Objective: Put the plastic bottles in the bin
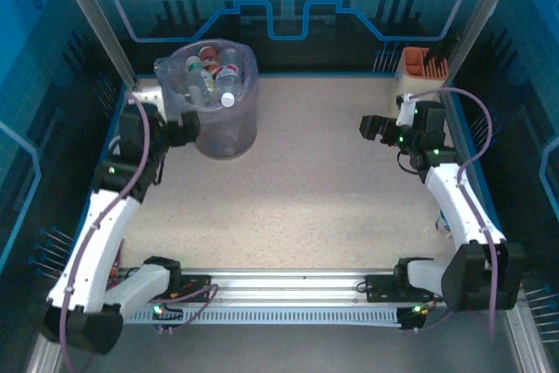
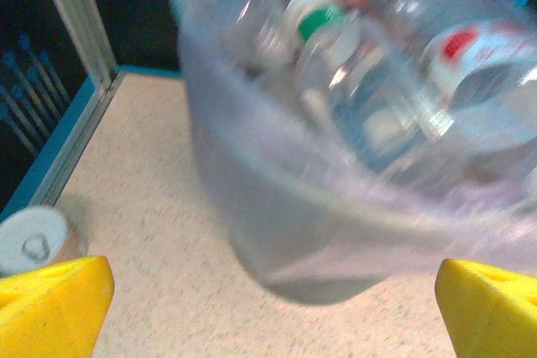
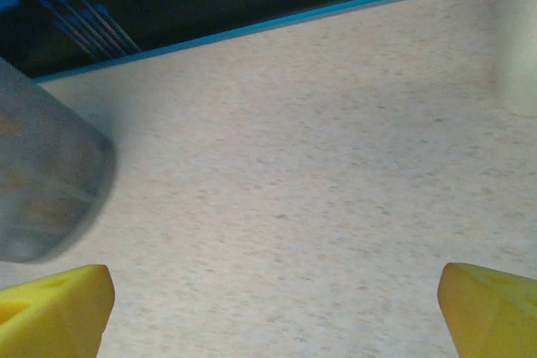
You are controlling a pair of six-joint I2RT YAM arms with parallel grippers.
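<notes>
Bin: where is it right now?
In the top view the bin stands at the table's far left, bottles inside, next to the left gripper; the orange holder sits in the far-right corner.

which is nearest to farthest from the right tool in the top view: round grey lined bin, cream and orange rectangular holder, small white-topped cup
1. Cream-and-orange rectangular holder, just behind the right tool, far right corner.
2. Round grey plastic-lined bin, over on the far left.
3. Small white-topped cup, beyond the bin, at the left edge.
</notes>
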